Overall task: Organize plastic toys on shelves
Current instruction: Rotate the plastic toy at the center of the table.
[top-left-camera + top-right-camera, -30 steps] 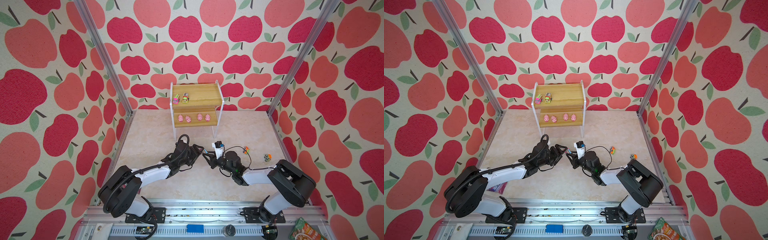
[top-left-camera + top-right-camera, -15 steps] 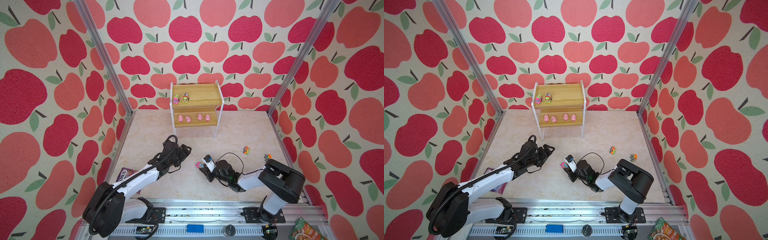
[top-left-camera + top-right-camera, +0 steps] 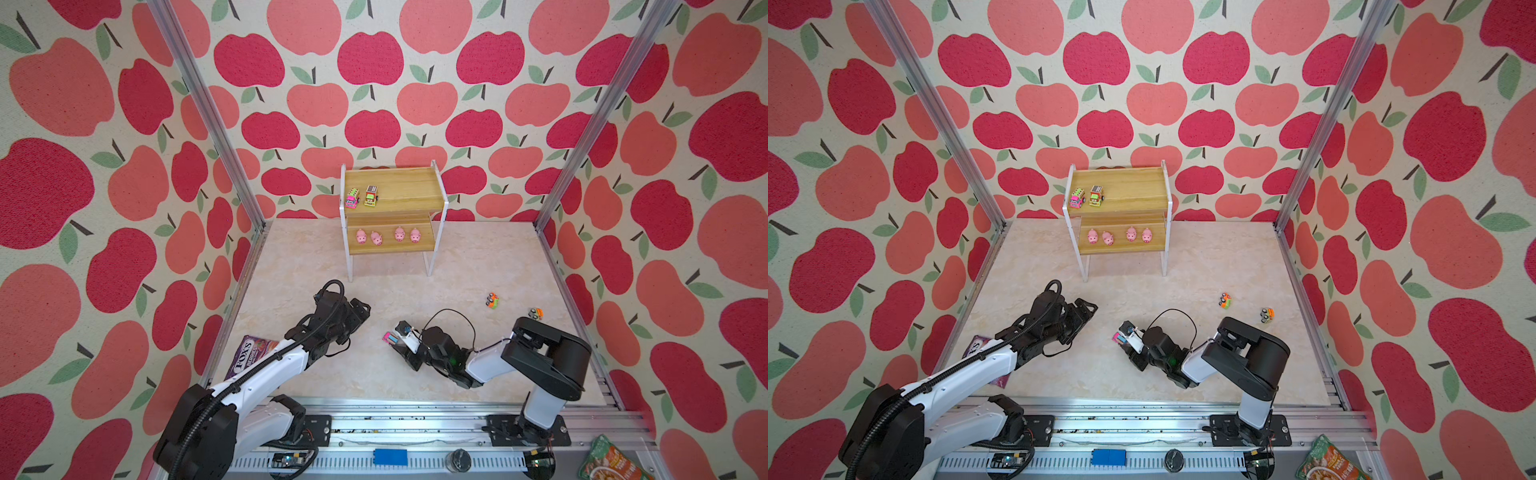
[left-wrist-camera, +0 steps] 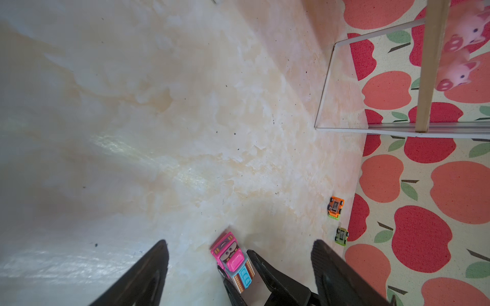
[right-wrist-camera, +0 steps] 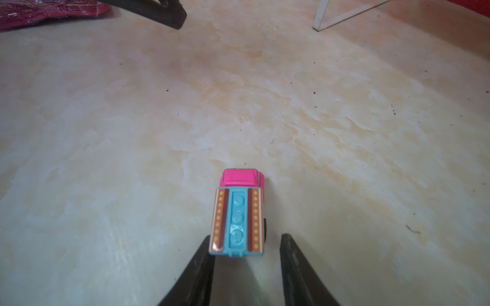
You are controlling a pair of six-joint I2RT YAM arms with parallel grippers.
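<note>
The blue-pink truck (image 3: 390, 337) stands on the table between the fingers of my right gripper (image 3: 397, 341), which is open. One finger (image 5: 204, 265) touches the truck (image 5: 238, 214); a gap shows on the other side. My left gripper (image 3: 360, 309) is open and empty, a little to the left of the truck (image 4: 230, 258). The shelves (image 3: 395, 199) stand at the back, with a pink truck (image 3: 352, 198) and a yellow-green truck (image 3: 371, 196) on the top board and several pink pigs (image 3: 360, 237) on the lower board. An orange-green truck (image 3: 493, 301) and another small truck (image 3: 535, 313) lie on their sides at the right.
A purple snack packet (image 3: 249, 353) lies at the front left, partly under my left arm. A green pouch (image 3: 606, 461) sits outside the table at the front right. Apple-print walls and metal posts close in three sides.
Both grippers drew back from where they met in the middle. The right one came down toward the front with the blue-pink truck and spread its jaws. The left one moved left.
</note>
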